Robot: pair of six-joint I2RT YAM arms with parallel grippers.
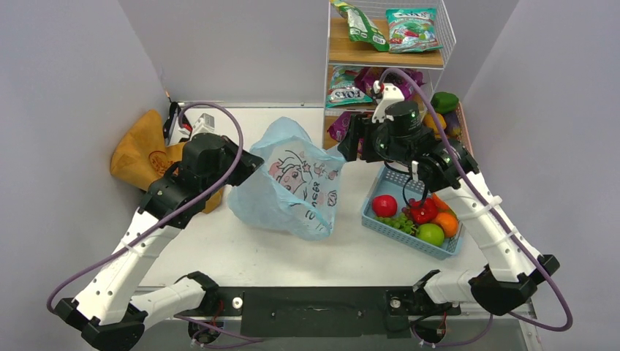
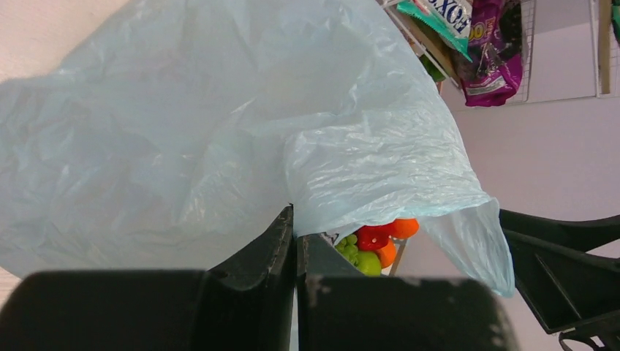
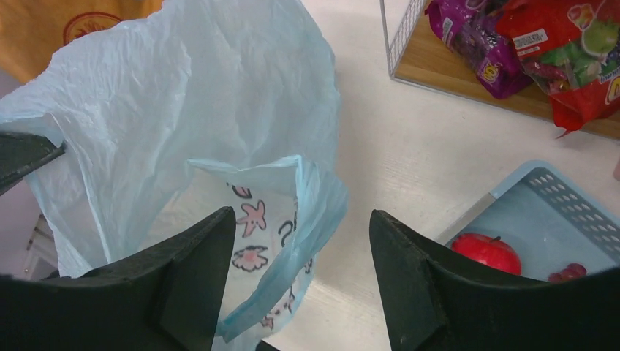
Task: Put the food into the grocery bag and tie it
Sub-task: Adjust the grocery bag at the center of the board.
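The grocery bag [image 1: 289, 179], thin light blue plastic with cartoon print, stands in the middle of the table with its mouth up. My left gripper [image 1: 250, 164] is at its left edge, and in the left wrist view the gripper [image 2: 295, 228] is shut on the bag's film [image 2: 219, 124]. My right gripper [image 1: 349, 144] hovers at the bag's right rim. In the right wrist view the gripper [image 3: 301, 219] is open, with the rim strip [image 3: 311, 212] hanging loose between the jaws. The food [image 1: 417, 218] lies in a blue basket [image 1: 398, 235]: red fruit [image 3: 486, 252], green grapes, oranges.
A tan-orange tote [image 1: 142, 153] lies at the back left. A wire shelf [image 1: 387, 44] with snack packets stands at the back right, a green pepper [image 1: 444, 101] beside it. Grey walls close in on both sides.
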